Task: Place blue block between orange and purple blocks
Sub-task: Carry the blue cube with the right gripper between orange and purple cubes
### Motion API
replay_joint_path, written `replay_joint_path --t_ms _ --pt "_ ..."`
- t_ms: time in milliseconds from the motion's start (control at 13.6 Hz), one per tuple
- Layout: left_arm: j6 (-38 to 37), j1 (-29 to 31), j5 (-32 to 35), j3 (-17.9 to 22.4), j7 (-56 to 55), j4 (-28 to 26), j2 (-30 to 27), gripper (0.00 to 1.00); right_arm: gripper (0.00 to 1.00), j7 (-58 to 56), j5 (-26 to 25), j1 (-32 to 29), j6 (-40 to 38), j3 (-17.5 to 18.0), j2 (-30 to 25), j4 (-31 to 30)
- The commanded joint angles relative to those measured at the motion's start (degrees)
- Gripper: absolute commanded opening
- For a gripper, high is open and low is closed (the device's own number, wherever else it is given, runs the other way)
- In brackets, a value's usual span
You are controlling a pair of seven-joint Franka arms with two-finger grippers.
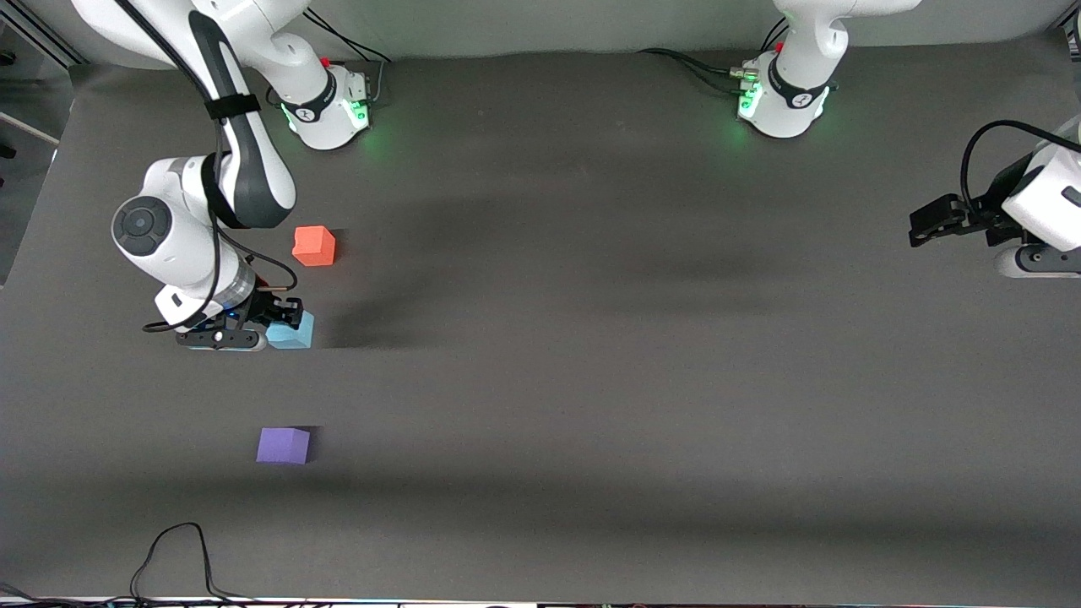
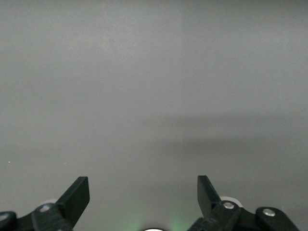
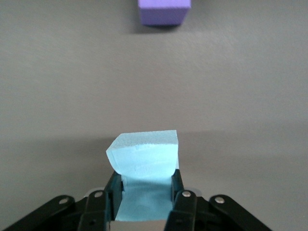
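Observation:
My right gripper (image 1: 283, 324) is shut on the light blue block (image 1: 292, 332), over the table between the two other cubes; I cannot tell if the block touches the table. The right wrist view shows my right gripper (image 3: 144, 175) squeezing the blue block (image 3: 143, 154) between both fingers. The orange block (image 1: 314, 246) lies farther from the front camera than the blue one. The purple block (image 1: 284, 445) lies nearer, and it also shows in the right wrist view (image 3: 163, 10). My left gripper (image 1: 929, 224) waits open and empty at the left arm's end of the table, over bare table in its wrist view (image 2: 143, 192).
The two arm bases (image 1: 334, 114) (image 1: 781, 105) stand along the table's back edge. A black cable (image 1: 173, 553) loops on the table near the front edge, at the right arm's end. The dark table (image 1: 591, 380) is bare between the cubes and the left gripper.

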Motion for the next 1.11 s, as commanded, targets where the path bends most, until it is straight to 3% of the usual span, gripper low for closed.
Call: replay_joint_path --t_ms 0,295,663,737,811,884,1032 --pt "0.4 -0.8 0.3 0.6 -0.1 -0.2 -0.2 1.00 0.44 -4.5 5.9 0.1 3.2 -0.4 3.8 -0.2" --pt "0.4 -0.8 0.3 0.6 -0.1 -0.3 -0.2 1.00 0.44 -15.3 17.4 0.1 4.4 -0.4 8.7 -0.1" --pt "0.5 -0.8 0.3 0.6 -0.2 -0.3 -0.2 1.00 0.46 -15.4 17.7 0.0 6.0 -0.4 11.1 -0.2" --pt "0.5 -0.8 0.3 0.6 -0.2 -0.3 -0.2 1.00 0.54 -15.4 17.7 0.0 6.0 -0.4 11.2 -0.2" --pt "0.5 -0.8 0.3 0.6 -0.2 -0.3 -0.2 1.00 0.73 -15.4 17.7 0.0 6.0 -0.4 11.4 -0.1" --pt "0.5 -0.8 0.3 0.6 -0.2 -0.3 -0.2 1.00 1.00 -15.3 17.7 0.0 6.0 -0.4 11.4 -0.1" --pt "0.5 -0.8 0.3 0.6 -0.2 -0.4 -0.2 1.00 1.00 -15.3 17.7 0.1 5.5 -0.5 10.6 0.2"
